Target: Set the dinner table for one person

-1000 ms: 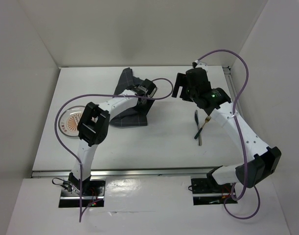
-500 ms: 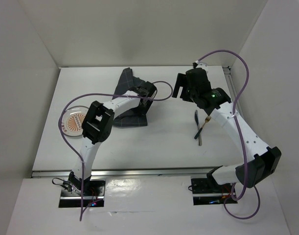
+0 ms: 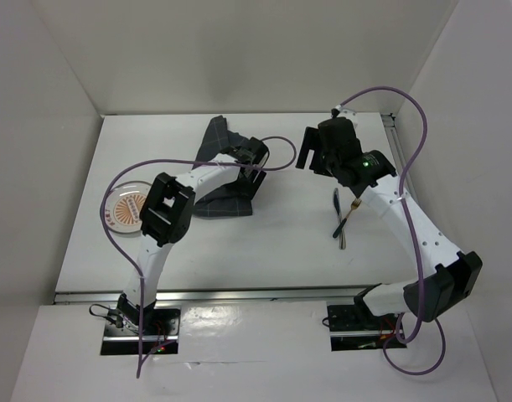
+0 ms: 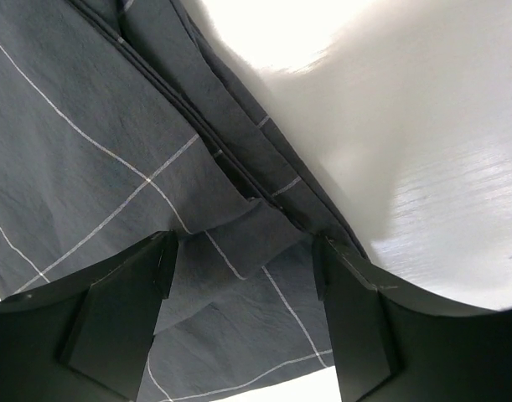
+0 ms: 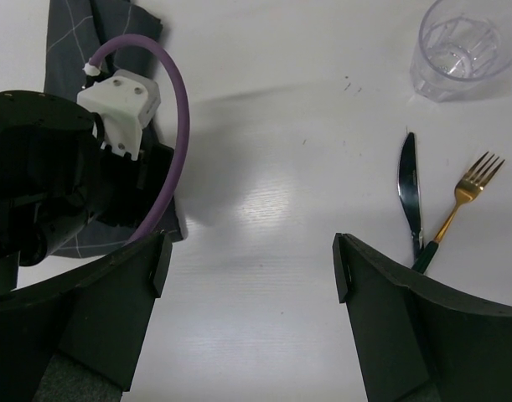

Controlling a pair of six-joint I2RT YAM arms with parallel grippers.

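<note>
Starting nearest my bases, the white worktop (image 3: 281, 251) carries everything and looks barely set. The plate (image 3: 121, 209) sits toward its left side beside my left elbow, which has shifted slightly over the last second. Knife (image 5: 408, 184) and fork (image 5: 462, 197) lie together to the right, unmoved. Farther out, my left pincer (image 4: 243, 243) has held its place, fingers apart astride a fold of the checked cloth mat (image 4: 96, 142), clamping nothing. My right pincer (image 5: 251, 243) hangs spread and empty, the glass (image 5: 457, 46) beyond it. I judge the mat grasp comes next.
</note>
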